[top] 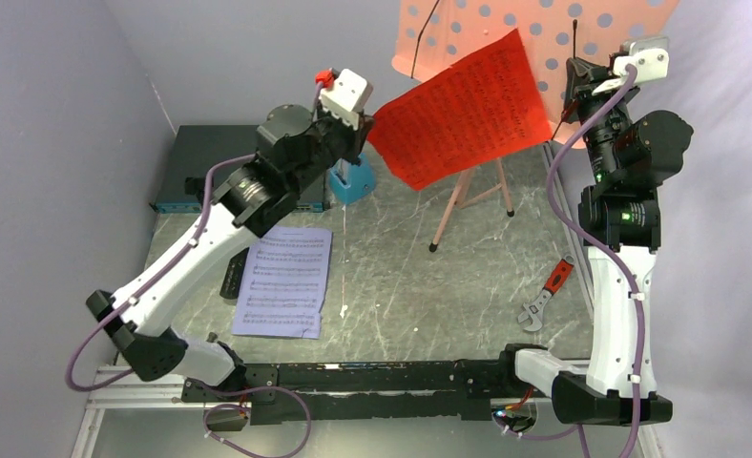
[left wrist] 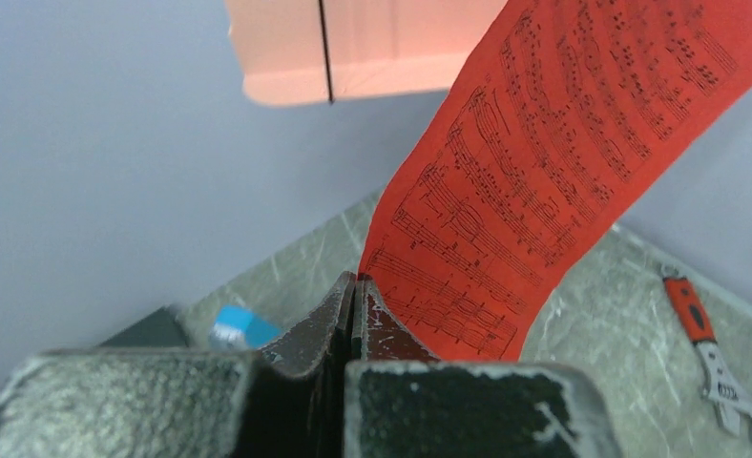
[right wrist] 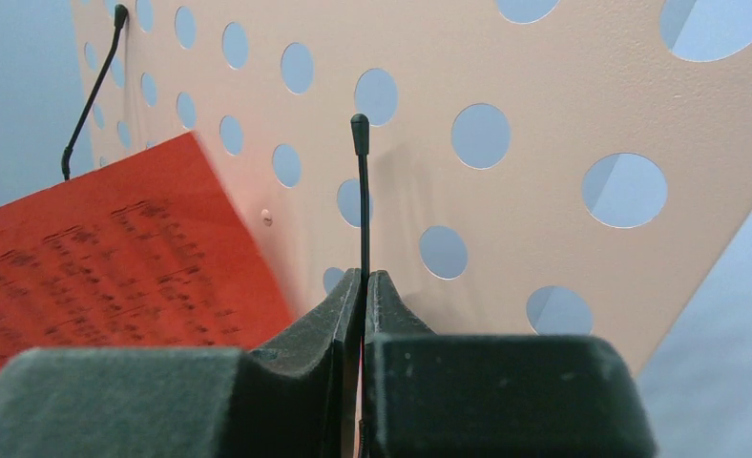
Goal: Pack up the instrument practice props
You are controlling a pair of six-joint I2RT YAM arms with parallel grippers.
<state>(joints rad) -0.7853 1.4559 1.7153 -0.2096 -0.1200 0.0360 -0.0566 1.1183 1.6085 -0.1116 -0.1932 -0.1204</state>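
Observation:
The red music sheet [top: 463, 110] hangs in front of the pink perforated board [top: 544, 29] of the tripod music stand. My left gripper [top: 367, 124] is shut on the sheet's lower left corner, as the left wrist view shows [left wrist: 356, 280]. My right gripper [top: 574, 81] is shut on a thin black wire page holder [right wrist: 362, 191] at the board [right wrist: 544, 143]. The blue metronome [top: 351, 181] stands below my left gripper. The lavender music sheet [top: 286, 281] lies flat on the table. I cannot make out the microphone.
A flat black electronics box [top: 210, 162] lies at the back left. A red-handled wrench [top: 547, 294] lies at the right near my right arm. The stand's legs [top: 468, 196] stand mid-table. A dark object [top: 234, 275] lies partly under my left arm.

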